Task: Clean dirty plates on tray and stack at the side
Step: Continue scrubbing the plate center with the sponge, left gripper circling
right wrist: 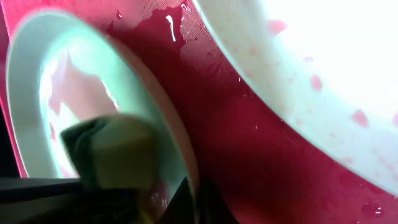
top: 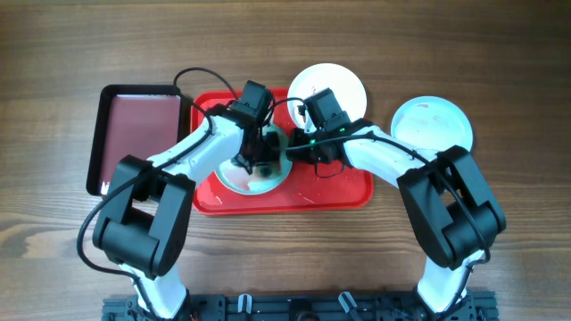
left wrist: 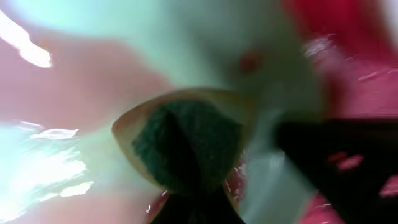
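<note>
Overhead view first: it hangs above the worktop [top: 53, 267] and looks straight down, far enough back to take in the whole red tray [top: 352, 194] and the wood around it. Now the left wrist view: it's jammed right up against the pale blue plate [left wrist: 186, 37], facing down onto it, all blur, a sponge [left wrist: 186, 143] filling the middle. The right wrist view sits low and close too, looking along the tray floor, that same plate and sponge on its left, the white plate [right wrist: 323, 56] upper right. All three share that plate.
</note>
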Tool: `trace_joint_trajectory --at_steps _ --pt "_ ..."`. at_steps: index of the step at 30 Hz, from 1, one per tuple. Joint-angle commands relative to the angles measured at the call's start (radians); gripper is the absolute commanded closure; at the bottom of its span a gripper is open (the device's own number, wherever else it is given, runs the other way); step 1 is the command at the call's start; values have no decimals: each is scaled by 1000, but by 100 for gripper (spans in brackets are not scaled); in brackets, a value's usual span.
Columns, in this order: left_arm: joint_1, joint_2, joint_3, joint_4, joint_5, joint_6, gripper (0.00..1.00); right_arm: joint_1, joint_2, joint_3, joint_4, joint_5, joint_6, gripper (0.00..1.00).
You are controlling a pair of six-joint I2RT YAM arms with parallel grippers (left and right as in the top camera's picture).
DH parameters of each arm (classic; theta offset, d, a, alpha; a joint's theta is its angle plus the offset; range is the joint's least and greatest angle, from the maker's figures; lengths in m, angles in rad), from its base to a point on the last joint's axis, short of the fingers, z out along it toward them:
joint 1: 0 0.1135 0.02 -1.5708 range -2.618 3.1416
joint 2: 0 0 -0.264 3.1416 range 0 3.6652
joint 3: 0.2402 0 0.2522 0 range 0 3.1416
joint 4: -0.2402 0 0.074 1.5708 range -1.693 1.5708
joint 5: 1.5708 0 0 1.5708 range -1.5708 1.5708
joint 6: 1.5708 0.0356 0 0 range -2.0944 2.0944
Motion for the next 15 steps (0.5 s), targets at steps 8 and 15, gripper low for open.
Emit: trace_joint_trajectory --at_steps 8,15 --pt "82 27 -14 71 -232 -87 96 27 31 -12 -13 -43 26 96" --pt "335 27 -14 -79 -336 -51 96 27 31 -12 -16 -39 19 96"
